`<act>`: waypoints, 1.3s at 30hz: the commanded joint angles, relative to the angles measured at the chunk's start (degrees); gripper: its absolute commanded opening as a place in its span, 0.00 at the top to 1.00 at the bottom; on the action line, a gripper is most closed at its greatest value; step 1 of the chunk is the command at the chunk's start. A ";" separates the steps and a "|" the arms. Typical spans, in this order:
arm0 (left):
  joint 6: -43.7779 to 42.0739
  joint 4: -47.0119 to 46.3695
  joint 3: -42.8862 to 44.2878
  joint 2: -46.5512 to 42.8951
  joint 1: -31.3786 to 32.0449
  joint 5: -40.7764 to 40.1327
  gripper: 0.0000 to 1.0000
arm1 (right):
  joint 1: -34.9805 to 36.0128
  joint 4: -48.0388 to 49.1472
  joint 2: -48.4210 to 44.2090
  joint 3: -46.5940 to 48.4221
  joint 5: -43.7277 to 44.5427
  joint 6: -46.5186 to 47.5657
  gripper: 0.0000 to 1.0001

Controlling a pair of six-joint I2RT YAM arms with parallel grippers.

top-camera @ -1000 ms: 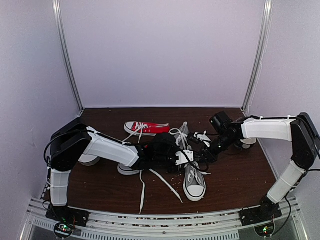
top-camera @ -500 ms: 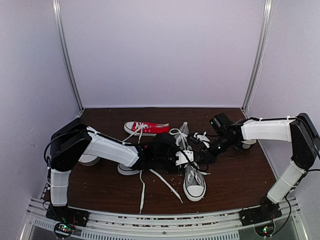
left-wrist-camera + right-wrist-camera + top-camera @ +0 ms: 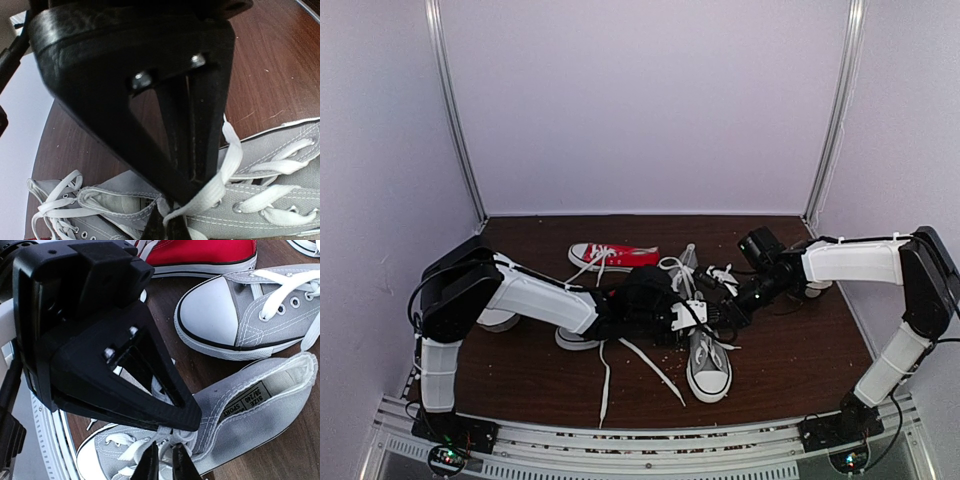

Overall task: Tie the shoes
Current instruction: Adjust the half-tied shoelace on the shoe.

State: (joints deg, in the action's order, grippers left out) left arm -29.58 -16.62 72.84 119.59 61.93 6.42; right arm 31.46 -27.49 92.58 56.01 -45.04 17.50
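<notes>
One grey shoe [image 3: 708, 368] lies with its white toe toward the near edge; the other grey shoe [image 3: 682, 265] lies behind it. My two grippers meet over the near shoe's lacing. The left gripper [image 3: 696, 321] [image 3: 192, 192] is shut on a white lace [image 3: 227, 165] that bends round its tip above the grey shoe [image 3: 280, 202]. The right gripper [image 3: 728, 308] [image 3: 187, 422] is slightly open at the bunched lace [image 3: 175, 437] at the throat of the same shoe [image 3: 260, 405]. The other grey shoe's toe cap [image 3: 210, 315] shows beyond it.
A red sneaker [image 3: 610, 257] [image 3: 200, 252] lies at the back left of the pair. Loose white lace ends [image 3: 605, 380] trail toward the near rail [image 3: 640, 440]. White shoe parts show by the left arm [image 3: 498, 320] and right arm [image 3: 815, 285]. Pale walls enclose the table.
The right arm has shifted very slightly toward the left. The left arm and the shoes have stayed where they were.
</notes>
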 commanded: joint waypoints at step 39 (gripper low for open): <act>1.44 -2.84 -0.59 -2.13 -0.41 -0.57 1.00 | 0.57 -2.32 -2.32 1.84 6.01 -0.45 0.93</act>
State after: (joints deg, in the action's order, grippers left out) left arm -29.41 -16.69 72.73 119.57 61.93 6.37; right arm 32.03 -29.41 89.38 56.75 -38.33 16.71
